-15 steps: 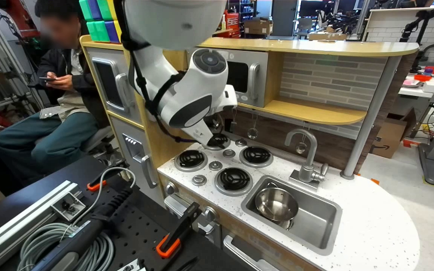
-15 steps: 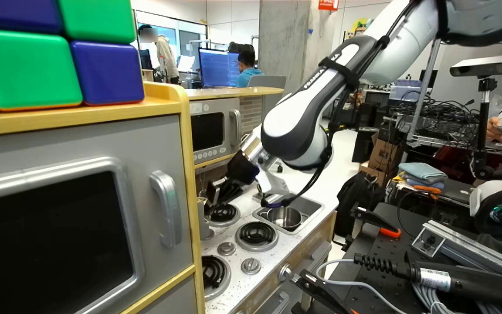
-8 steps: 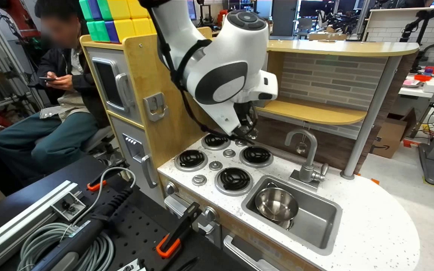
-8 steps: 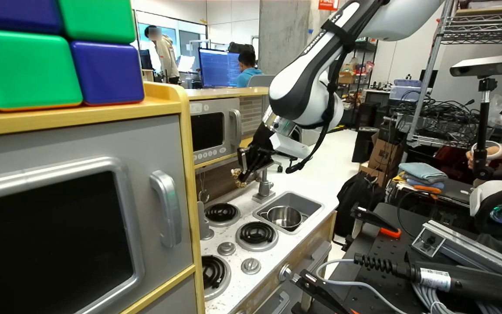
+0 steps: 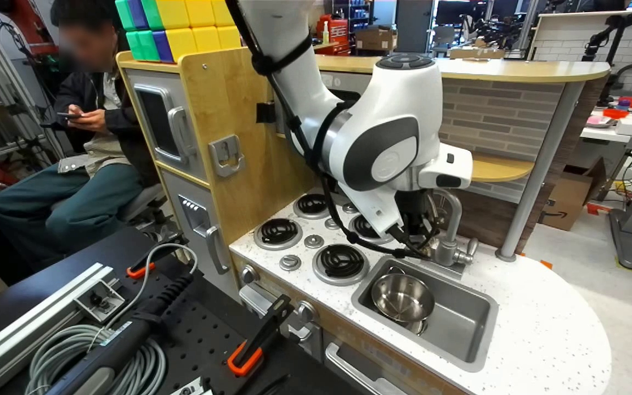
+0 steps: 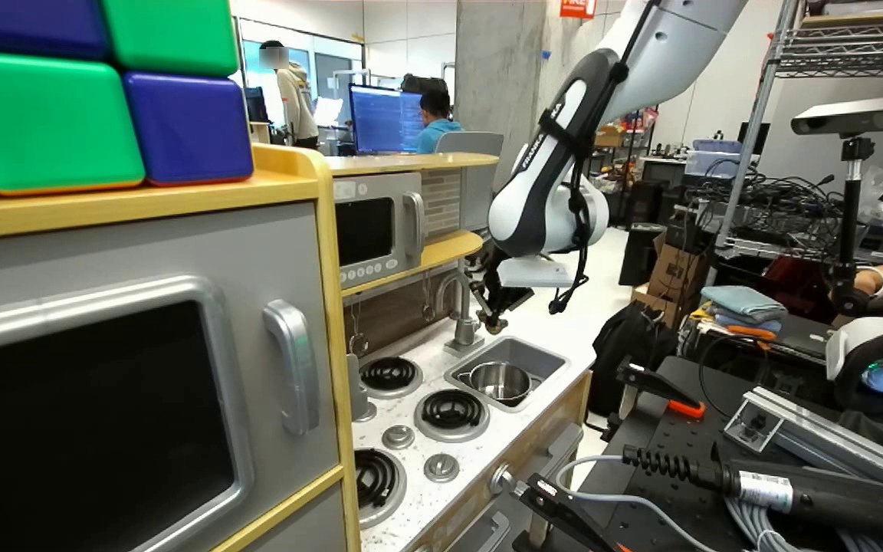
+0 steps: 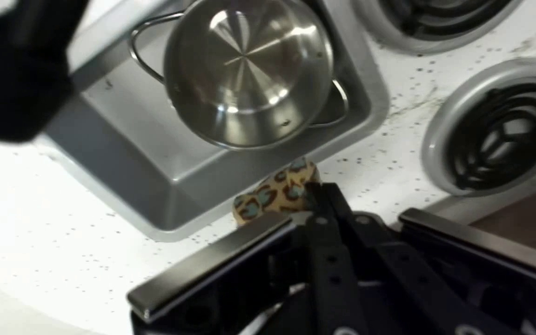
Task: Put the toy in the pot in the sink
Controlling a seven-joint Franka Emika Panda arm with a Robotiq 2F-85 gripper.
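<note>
Toy [image 7: 275,191] is clamped in hand [image 7: 323,190], held aloft near the faucet [image 5: 452,227], presumably to clear the pot [image 7: 248,79] before release.

On the toy [image 7: 275,191], leopard print: brown rings around teal over tan. Bright silver for the pot [image 7: 249,88], grey for the sink [image 5: 456,325]. Black edged with silver-grey on the pincer [image 7: 328,197]. White with dark speckles across the worktop [image 5: 546,323]; black ringed with silver for the burners [image 5: 341,262]. Grey brick pattern on the backsplash [image 5: 502,112].

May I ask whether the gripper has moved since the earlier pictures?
Yes: in an exterior view, the gripper moved from left of the faucet to its right.
</note>
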